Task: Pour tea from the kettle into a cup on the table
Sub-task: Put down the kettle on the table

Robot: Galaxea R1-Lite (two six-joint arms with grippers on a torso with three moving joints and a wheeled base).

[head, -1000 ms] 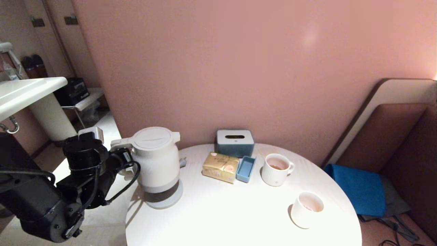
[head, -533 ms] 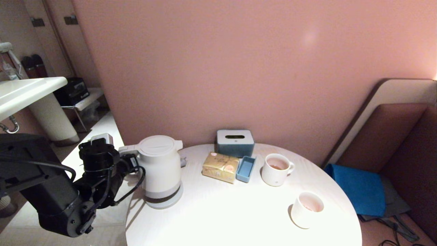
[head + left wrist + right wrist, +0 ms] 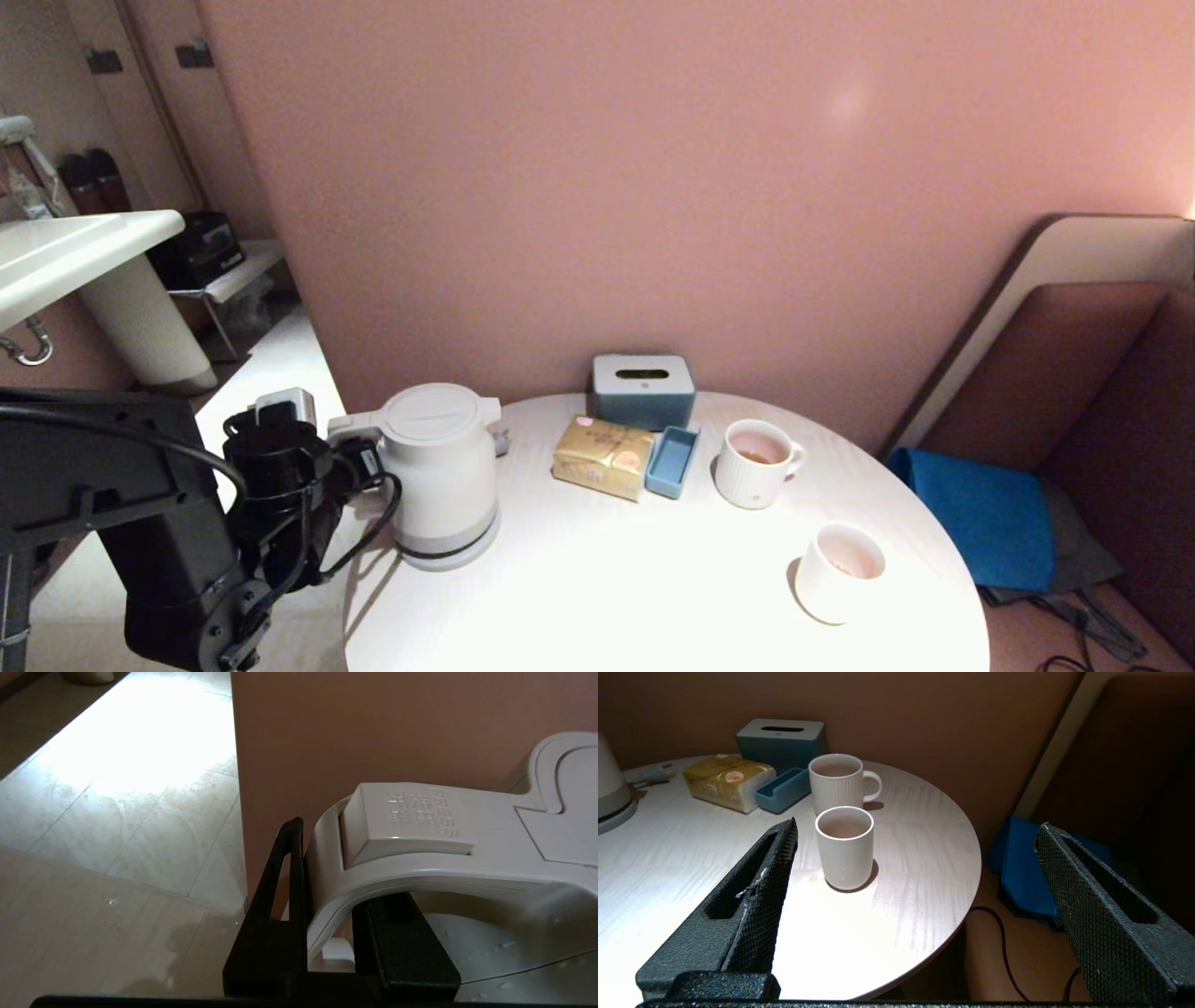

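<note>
At nine o'clock on the table [image 3: 597,579], the left gripper [image 3: 359,462] pinches the handle of the kettle [image 3: 439,471], upright just above its base, while the cup [image 3: 837,571] holding tea [image 3: 848,562] sits at four o'clock, and the right gripper [image 3: 915,905] hangs spread wide.

You were working in what looked like a hotel room or a small guest suite. A round white desk [image 3: 653,597] stood against a plain pink wall [image 3: 653,187], laid out with a kettle [image 3: 439,476], a tissue box [image 3: 642,389] and a ribbed mug [image 3: 754,464], the usual guest tea set. A pedestal washbasin [image 3: 84,252] stood off to your left, and a padded brown bench [image 3: 1102,373] sat to your right.
</note>
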